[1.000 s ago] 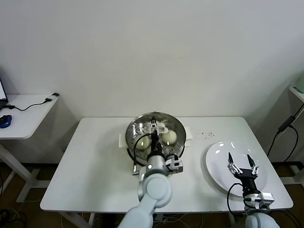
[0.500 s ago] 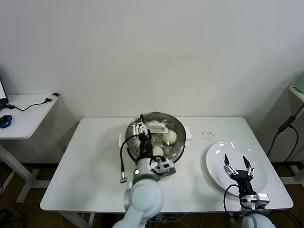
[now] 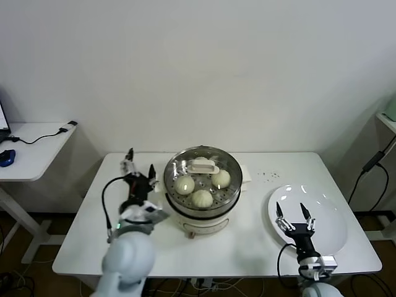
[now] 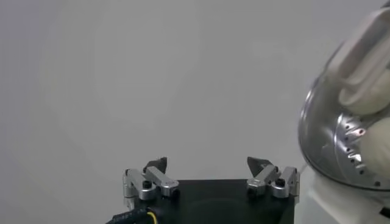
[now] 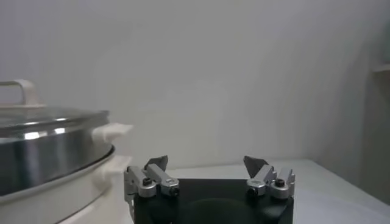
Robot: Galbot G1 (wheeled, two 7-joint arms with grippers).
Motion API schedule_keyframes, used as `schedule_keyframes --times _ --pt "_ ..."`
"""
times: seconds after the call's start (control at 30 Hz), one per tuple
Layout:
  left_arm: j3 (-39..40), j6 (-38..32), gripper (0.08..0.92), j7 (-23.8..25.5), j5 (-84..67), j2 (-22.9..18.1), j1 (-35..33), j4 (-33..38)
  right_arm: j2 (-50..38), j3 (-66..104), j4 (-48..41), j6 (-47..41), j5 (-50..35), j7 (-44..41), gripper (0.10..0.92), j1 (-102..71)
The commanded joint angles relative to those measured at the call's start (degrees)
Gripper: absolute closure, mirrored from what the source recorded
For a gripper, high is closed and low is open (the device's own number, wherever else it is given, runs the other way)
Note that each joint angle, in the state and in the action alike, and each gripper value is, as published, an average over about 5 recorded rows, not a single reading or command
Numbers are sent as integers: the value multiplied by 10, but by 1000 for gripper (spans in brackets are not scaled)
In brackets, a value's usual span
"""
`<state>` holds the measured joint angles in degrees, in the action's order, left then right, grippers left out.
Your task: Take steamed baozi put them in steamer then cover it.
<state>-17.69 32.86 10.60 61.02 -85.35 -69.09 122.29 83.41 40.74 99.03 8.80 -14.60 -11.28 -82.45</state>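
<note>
The steamer (image 3: 201,210) stands mid-table, its steel pot on a white base. A clear glass lid with a cream handle (image 3: 204,164) lies on it. Through the glass I see four pale baozi (image 3: 184,184), (image 3: 221,178), (image 3: 202,198). My left gripper (image 3: 141,162) hangs open and empty just left of the steamer, apart from it; in the left wrist view the gripper (image 4: 208,164) faces the wall with the lid (image 4: 347,122) off to one side. My right gripper (image 3: 291,210) is open and empty over the plate's near-left part; the right wrist view shows the gripper (image 5: 206,161) and the steamer (image 5: 49,152).
A bare white oval plate (image 3: 328,216) lies at the table's right. A few dark specks (image 3: 267,175) mark the table behind it. A side table (image 3: 31,148) with a mouse and cable stands far left. The white table's front edge (image 3: 247,266) is near.
My left gripper has lifted off the lid handle and swung left, clear of the steamer; the lid stays on the pot. My right gripper has drifted a little left and nearer over the plate.
</note>
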Motion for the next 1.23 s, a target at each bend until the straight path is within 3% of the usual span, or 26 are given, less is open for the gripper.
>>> schedule_keyframes --times 0.03,0.17,0.4,0.8,1.23 --pt "-272 -239 177 -45 -651 28 -118 -9 7 -25 37 -2 14 2 203 -21" --pt "-287 -259 177 -32 -727 33 -163 -20 8 -24 38 -3 14 2 203 -33" --pt "-276 -262 177 -14 -722 32 -215 -35 13 -33 39 8 19 2 203 -56" --pt "-221 -274 177 -68 -650 16 -257 -31 19 -10 86 -25 80 6 203 -61" --pt "-208 -255 177 -37 -647 13 -279 -7 19 -12 115 -47 82 -2 203 -68"
